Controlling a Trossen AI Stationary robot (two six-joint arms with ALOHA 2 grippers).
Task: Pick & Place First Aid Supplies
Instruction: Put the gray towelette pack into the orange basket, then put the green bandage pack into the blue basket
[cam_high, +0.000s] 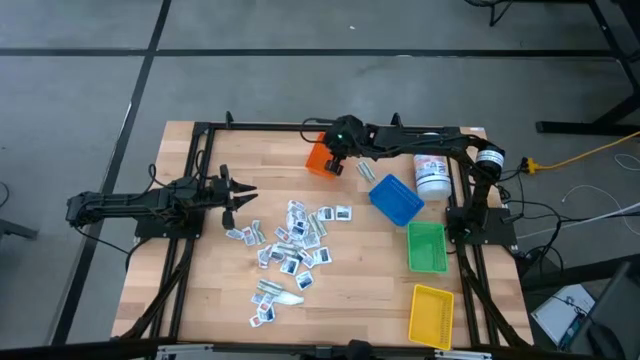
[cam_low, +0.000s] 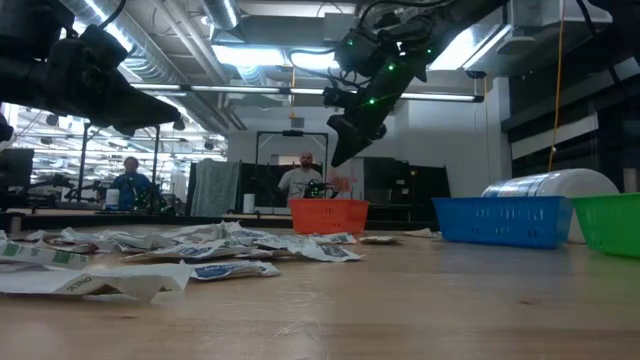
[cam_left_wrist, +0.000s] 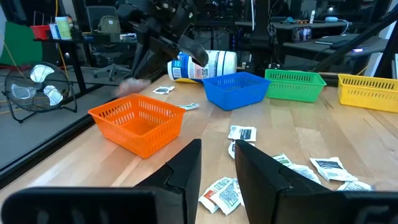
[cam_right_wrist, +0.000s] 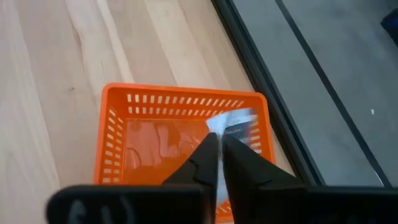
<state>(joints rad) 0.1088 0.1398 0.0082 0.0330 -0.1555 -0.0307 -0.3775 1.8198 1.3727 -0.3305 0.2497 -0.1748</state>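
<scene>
On the near half of the counter (cam_high: 200, 300) lies the heap of packets (cam_high: 292, 250), many small flat white ones scattered in a loose patch, some overlapping, a few strays lying apart toward the front edge. Along the right side the yellow bin (cam_high: 431, 315) sits nearest the front, then the green bin (cam_high: 427, 246), then the blue bin (cam_high: 396, 199), with a white canister (cam_high: 432, 173) lying just behind the blue one.

The left end effector (cam_high: 237, 197) hangs at the left side beside the heap, its fingers spread with a gap between them and nothing in them; this arm seems to be waiting.

At the far side stands the orange bin (cam_right_wrist: 180, 149), and the right end effector (cam_right_wrist: 219, 163) hovers directly above it. Its fingers are opening and have just let go of a single packet (cam_right_wrist: 231, 124), which is falling past the fingertips into the bin. In the low view the end effector hangs well above the bin's rim.

The step in hand looks like the placing: one packet has been carried to the orange bin and has just been dropped. The next move calls for little more than letting the light, flat packet fall clear of the opening fingers. Then the arm would need to go back to the heap, where most of the supplies remain
</scene>
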